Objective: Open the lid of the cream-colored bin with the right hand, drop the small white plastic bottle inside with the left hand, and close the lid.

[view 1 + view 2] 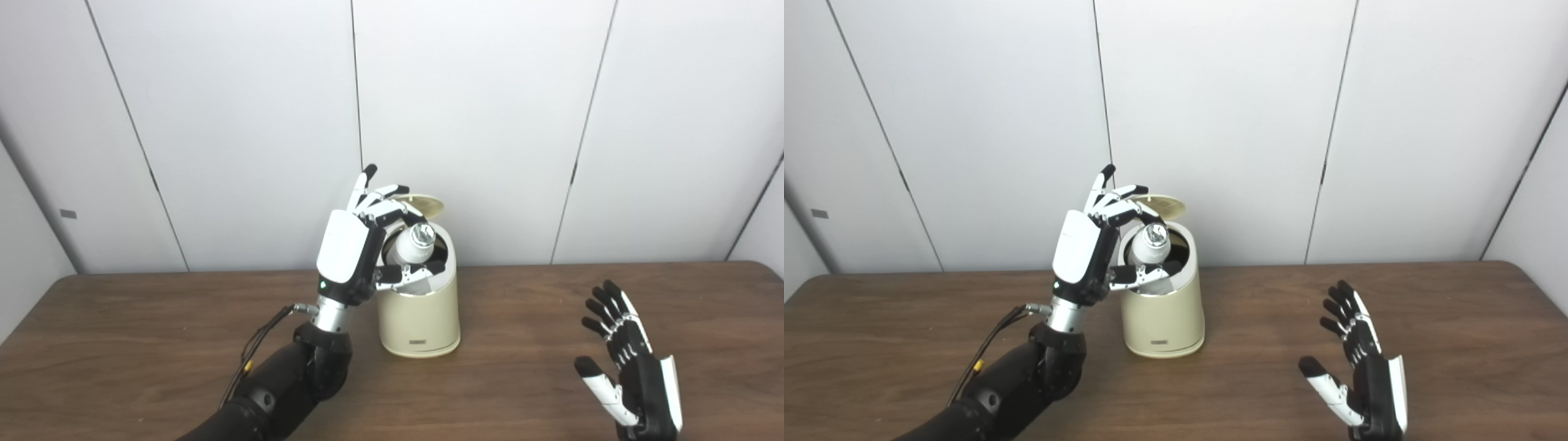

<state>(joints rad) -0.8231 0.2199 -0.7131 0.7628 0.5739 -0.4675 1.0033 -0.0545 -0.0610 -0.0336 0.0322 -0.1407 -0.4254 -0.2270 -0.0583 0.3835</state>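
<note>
The cream-colored bin stands mid-table with its round lid tipped up at the back. My left hand is at the bin's left rim, holding the small white bottle in the open mouth. The bottle is tilted, its silver cap toward me, between a curled finger above and the thumb below. The other fingers point upward. My right hand hovers low at the front right, open with fingers spread, well clear of the bin.
The brown wooden table runs the full width, with its back edge against white wall panels. A black cable trails along my left forearm.
</note>
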